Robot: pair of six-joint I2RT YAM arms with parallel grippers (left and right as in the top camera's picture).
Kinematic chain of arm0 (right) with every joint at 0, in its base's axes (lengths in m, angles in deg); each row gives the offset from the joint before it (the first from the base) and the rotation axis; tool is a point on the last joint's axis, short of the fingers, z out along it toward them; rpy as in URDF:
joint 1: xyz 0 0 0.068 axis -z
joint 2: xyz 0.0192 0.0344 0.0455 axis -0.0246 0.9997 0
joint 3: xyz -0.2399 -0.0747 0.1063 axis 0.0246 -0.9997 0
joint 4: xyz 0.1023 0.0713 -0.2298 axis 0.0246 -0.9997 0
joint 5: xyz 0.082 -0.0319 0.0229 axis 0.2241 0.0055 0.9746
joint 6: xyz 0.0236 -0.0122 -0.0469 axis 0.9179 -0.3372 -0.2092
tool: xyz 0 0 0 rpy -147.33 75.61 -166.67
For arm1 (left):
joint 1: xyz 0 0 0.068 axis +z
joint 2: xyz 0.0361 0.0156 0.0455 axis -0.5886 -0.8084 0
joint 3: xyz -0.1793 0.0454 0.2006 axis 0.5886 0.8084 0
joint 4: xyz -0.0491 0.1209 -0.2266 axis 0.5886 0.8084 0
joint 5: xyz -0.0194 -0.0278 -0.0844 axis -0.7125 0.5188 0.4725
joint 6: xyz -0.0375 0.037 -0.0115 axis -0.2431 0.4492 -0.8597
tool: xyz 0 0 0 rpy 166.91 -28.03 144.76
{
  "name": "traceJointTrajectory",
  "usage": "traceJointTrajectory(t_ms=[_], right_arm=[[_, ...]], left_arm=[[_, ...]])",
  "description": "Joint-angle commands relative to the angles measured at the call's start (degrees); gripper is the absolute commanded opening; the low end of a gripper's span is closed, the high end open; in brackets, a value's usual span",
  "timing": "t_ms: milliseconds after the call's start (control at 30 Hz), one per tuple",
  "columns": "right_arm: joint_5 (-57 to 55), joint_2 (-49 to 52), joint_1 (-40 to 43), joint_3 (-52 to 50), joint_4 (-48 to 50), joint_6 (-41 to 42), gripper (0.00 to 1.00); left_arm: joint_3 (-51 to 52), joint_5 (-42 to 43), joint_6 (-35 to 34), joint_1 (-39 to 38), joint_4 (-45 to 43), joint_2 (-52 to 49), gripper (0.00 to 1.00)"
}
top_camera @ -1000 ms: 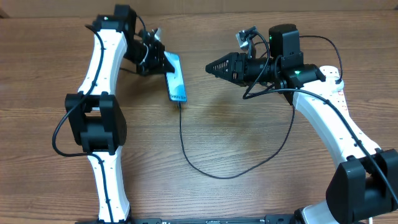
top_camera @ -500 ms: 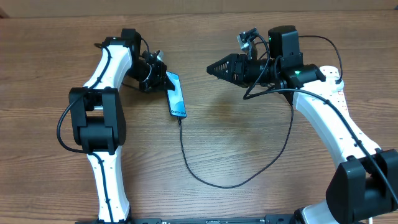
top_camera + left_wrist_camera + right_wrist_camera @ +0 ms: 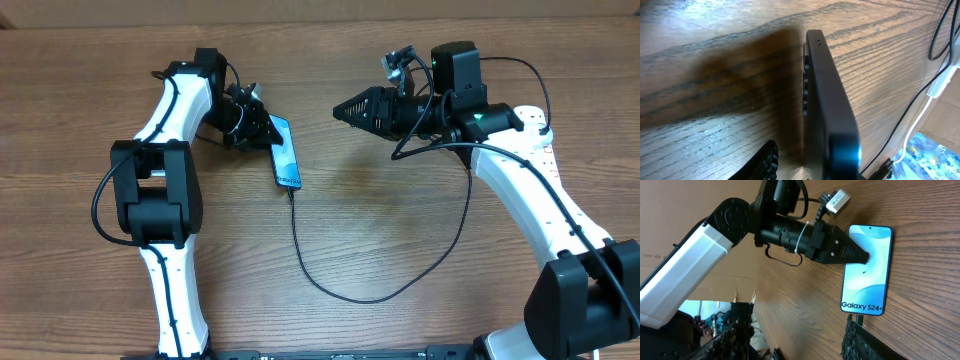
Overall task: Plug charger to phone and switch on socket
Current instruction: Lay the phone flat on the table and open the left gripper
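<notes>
The phone [image 3: 286, 152] lies on the wooden table with its light-blue screen [image 3: 865, 270] lit and facing up. The charger, a thin black cable [image 3: 350, 295], is plugged into the phone's near end [image 3: 859, 318] and loops right toward the right arm. My left gripper [image 3: 262, 130] sits at the phone's far left edge, its tip [image 3: 862, 257] over the screen. In the left wrist view one finger [image 3: 767, 162] stands apart from the phone's black edge [image 3: 827, 100]. My right gripper [image 3: 797, 340] hovers open and empty to the phone's right. The socket [image 3: 543, 122] is mostly hidden behind the right arm.
The wooden table [image 3: 400, 230] spreads between the arms, crossed only by the cable's loop. The right arm's own black wiring [image 3: 468, 190] hangs beside the charger cable. A cardboard wall [image 3: 320, 10] borders the far edge.
The phone was tilted up in the left gripper a second ago; it is still tilted, and the left jaws have parted from it. The right arm has not moved.
</notes>
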Motion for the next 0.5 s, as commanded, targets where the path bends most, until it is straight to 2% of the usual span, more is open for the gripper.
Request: traceJointTrajectory(t_ms=[0,200,467], right_arm=[[-0.42,-0.96,0.17,0.92,0.11,-0.42,0.61],[-0.39,-0.96,0.17,0.92,0.09,-0.39,0.62],[-0.42,-0.96,0.17,0.92,-0.07,-0.42,0.61]], left_arm=[[0.22,-0.26,0.24,0.31,0.09,0.35,0.31],[0.22,-2.10,0.24,0.31,0.13,0.35,0.38],[0.22,-3.17,0.22,0.31,0.09,0.35,0.37]])
